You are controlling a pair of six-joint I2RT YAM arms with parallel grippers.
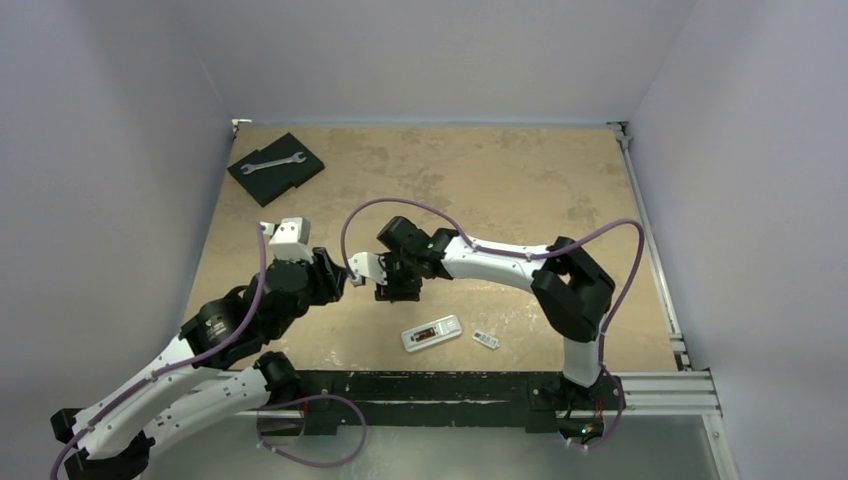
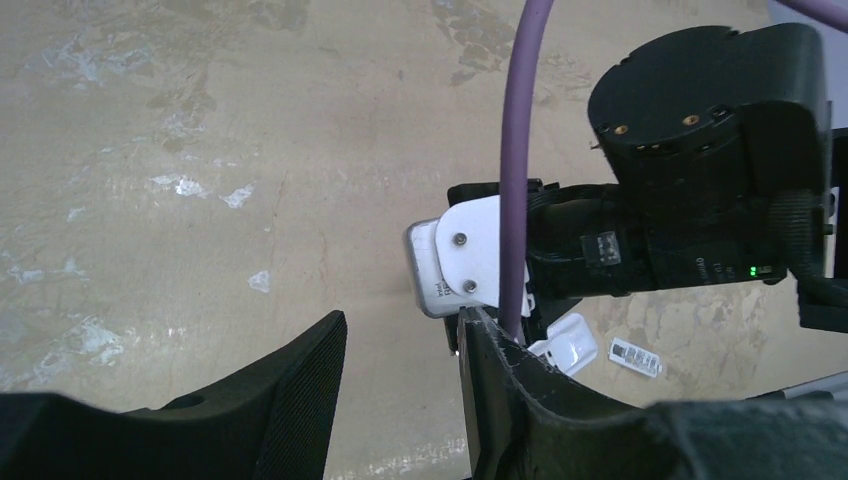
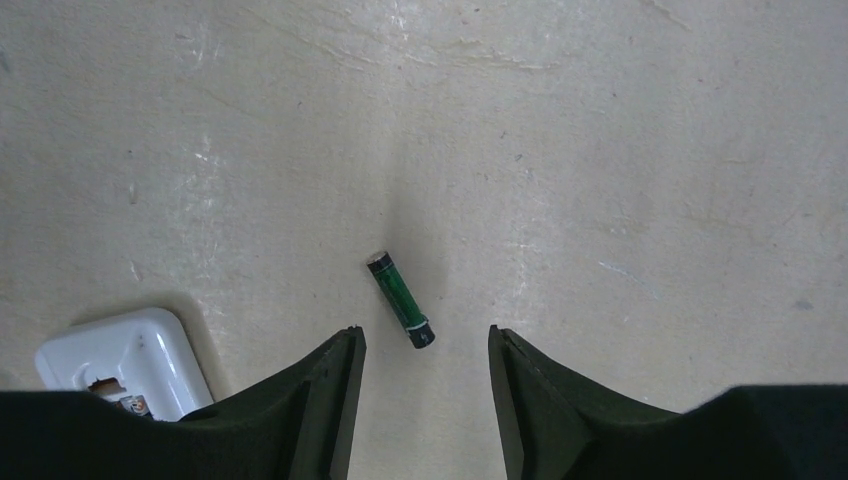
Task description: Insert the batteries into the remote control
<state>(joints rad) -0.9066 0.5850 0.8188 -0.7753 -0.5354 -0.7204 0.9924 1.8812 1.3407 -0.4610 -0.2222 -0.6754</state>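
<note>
Small dark-green cylindrical battery (image 3: 400, 300): judged light, rigid, roll-prone; to be gripped mid-barrel. Right gripper (image 3: 425, 340) was found spread, empty.

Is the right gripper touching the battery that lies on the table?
Apart. The right wrist view shows the battery lying between the open fingers of the right gripper, with bare table on both sides.

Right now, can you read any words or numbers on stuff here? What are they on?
Nothing can be read.
On the black motor housing: tiny white print by a green light, too blurred.
On the small white piece: dark printed marks, too small.
On the remote control: a label, too small.
On the battery: green wrap, no readable letters.
</note>
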